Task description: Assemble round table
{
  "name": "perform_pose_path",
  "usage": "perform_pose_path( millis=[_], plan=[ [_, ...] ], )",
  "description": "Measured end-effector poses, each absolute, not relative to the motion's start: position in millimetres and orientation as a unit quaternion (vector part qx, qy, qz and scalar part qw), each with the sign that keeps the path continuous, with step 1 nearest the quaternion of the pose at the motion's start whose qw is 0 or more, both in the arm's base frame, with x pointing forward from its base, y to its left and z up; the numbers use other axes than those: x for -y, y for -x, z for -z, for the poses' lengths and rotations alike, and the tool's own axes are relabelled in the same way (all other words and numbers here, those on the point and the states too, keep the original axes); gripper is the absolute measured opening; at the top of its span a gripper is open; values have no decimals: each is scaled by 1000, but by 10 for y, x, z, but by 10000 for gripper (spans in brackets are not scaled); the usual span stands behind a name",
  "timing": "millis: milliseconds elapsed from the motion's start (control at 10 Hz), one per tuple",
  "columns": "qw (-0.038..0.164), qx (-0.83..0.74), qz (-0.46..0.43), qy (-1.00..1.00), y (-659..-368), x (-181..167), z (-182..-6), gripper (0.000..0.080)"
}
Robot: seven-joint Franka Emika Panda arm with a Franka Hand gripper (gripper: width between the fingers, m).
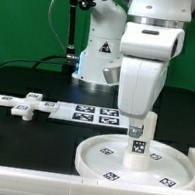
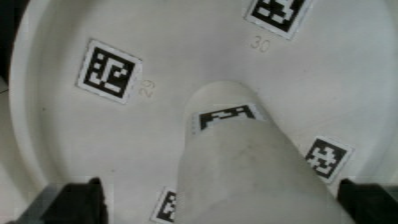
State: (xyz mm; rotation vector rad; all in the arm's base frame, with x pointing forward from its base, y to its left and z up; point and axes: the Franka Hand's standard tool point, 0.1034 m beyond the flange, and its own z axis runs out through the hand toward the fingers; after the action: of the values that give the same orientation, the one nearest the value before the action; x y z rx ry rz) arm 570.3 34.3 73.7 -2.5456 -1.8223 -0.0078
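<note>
1. Leg stands upright on the disc, near its centre.
2. Gripper straddles the leg top; fingers flank it, but contact cannot be told.
3. Foot lies on the table, apart from the disc.

**Exterior view**
- The arm was cut off by the top edge.
- The hand sat against the white leg. Its fingers could not be told apart from the leg's upper end.
- The leg hid the part of the round disc behind it.
- The disc's markers were too small to read.

**Wrist view**
- The leg was blurred and cut off by the bottom edge.
- Only the dark finger ends showed at the lower corners. Contact with the leg could not be determined.
- One marker was cut off by the top edge.
- The rim of the disc ran out of frame.
</note>
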Motion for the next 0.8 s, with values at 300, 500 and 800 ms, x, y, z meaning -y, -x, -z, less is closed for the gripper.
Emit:
perform_pose_path(
  millis=[300, 500, 800],
  plan=[
    [10, 582, -4, 813, -5658, -333, -713, 402],
    [10, 570, -5, 822, -5657, -332, -713, 405],
    [10, 510, -5, 860, -5657, -339, -713, 405]
  ],
)
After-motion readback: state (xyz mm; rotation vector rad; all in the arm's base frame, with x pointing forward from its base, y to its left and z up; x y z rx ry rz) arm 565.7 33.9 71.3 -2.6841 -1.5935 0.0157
